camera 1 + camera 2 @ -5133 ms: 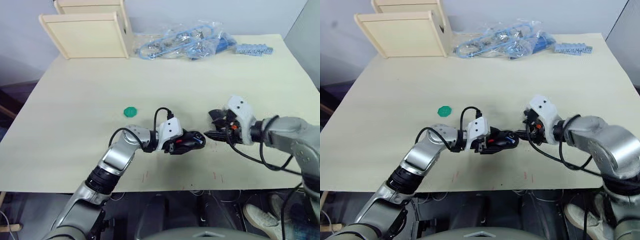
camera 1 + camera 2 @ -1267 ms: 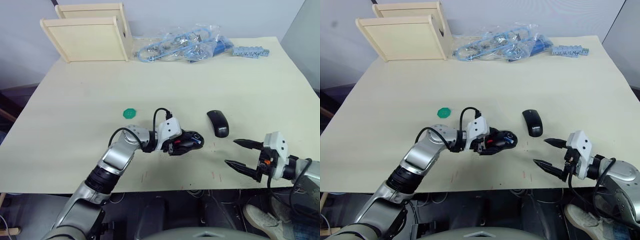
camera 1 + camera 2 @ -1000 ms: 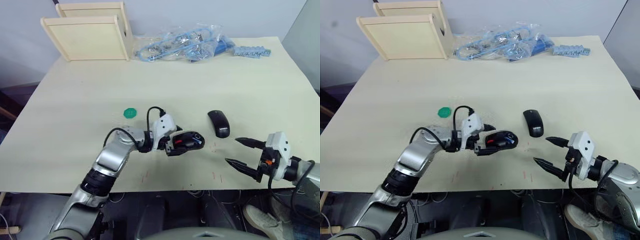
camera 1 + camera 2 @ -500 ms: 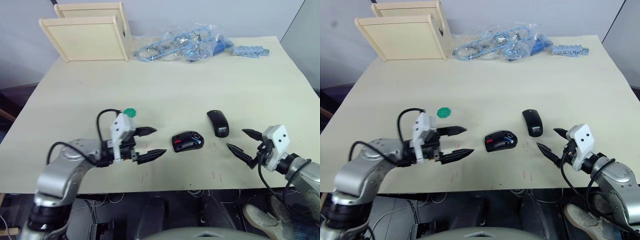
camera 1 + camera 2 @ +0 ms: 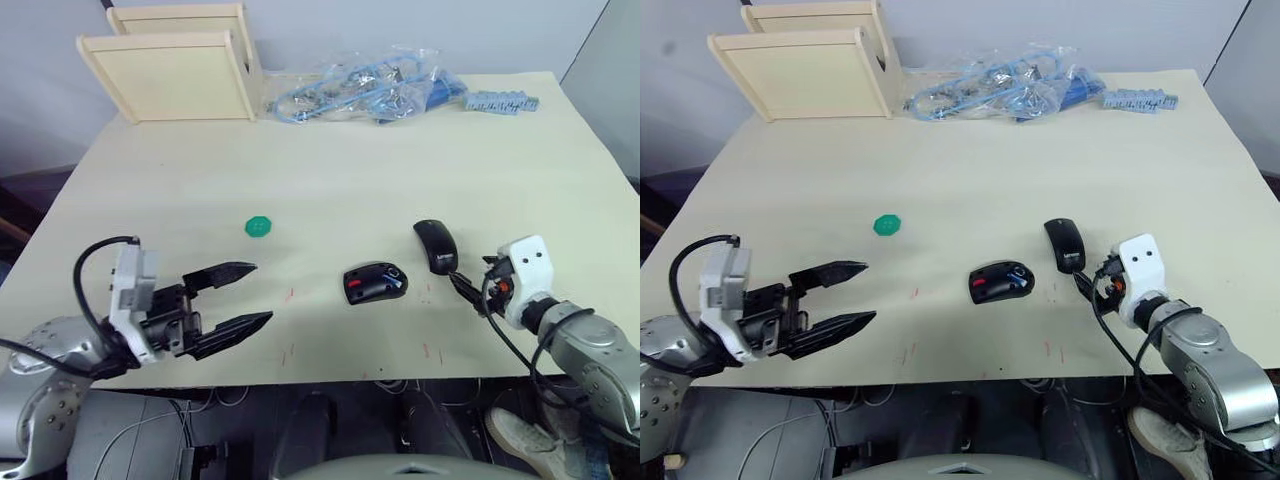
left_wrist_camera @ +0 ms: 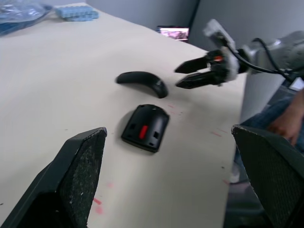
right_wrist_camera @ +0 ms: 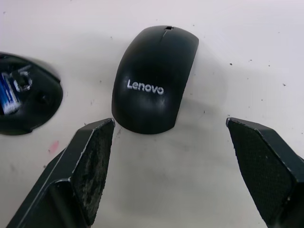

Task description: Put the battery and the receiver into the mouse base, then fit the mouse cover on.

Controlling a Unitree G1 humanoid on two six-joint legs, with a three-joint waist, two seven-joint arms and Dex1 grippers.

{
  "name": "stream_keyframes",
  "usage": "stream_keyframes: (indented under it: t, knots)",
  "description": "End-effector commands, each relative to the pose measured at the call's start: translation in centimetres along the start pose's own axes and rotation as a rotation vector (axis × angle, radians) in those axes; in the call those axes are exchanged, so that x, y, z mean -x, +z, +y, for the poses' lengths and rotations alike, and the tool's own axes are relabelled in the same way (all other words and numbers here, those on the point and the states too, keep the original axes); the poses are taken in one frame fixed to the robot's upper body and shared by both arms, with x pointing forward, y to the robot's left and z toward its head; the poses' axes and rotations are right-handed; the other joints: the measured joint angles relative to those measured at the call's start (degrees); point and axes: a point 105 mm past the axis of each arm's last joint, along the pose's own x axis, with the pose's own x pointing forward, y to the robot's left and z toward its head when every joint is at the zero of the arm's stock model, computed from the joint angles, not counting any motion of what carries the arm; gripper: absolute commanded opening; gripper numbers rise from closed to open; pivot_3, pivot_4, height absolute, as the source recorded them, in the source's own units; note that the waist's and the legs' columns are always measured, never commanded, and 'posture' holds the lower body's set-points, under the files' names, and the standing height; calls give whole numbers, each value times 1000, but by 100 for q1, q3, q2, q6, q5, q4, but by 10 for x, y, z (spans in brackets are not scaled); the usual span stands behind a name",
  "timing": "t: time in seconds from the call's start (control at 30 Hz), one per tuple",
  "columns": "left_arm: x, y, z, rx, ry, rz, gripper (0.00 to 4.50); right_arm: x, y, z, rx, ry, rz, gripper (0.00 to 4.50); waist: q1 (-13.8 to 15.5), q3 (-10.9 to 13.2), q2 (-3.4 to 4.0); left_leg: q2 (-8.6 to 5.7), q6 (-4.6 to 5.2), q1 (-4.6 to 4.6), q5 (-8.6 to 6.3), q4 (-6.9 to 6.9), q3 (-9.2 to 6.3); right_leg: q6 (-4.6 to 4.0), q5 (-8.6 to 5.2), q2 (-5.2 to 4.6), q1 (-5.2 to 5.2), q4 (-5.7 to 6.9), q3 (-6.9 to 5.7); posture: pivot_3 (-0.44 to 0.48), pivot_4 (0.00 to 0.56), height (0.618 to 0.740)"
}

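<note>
Pale table bore base beside cover, both claws, left and right, gaping empty; battery seen blue in right wrist view.

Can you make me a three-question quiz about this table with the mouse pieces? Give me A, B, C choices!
1. Where does the mouse cover lie?
A. on the mouse base
B. on the table, apart from the mouse base
C. in a gripper

2. What colour is the small round disc?
A. green
B. red
C. yellow

3. How is the left gripper?
A. shut on the battery
B. shut on nothing
C. open, holding nothing

Answers: 1 B, the table shows between it and the mouse base. 2 A, it is plainly green. 3 C, its fingers stand wide apart.
</note>
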Motion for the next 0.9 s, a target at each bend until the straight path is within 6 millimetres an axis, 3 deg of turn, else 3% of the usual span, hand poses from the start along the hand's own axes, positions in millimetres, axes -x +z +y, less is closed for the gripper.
stream_keyframes:
  t: [0.03,0.27,0.9]
  knots:
    - [6,5,-4,-40,-33,-4,4500,-4,19,14,-7,-5,-17,3975,-2,1,1,0,0,-2,0,0,-1,-1,-1,1,-2,0,0,0,150,740]
    - [-5,-1,-7,-58,-47,12,4500,-19,23,22,-60,-59,45,3975,26,1,2,-1,0,-18,0,-2,-5,3,2,0,-16,-2,-6,0,150,740]
    - [-16,5,-8,-75,-57,11,4500,-32,15,21,-97,-143,99,3975,-74,4,6,2,0,-16,0,-5,-2,5,3,3,-22,5,-3,0,150,740]
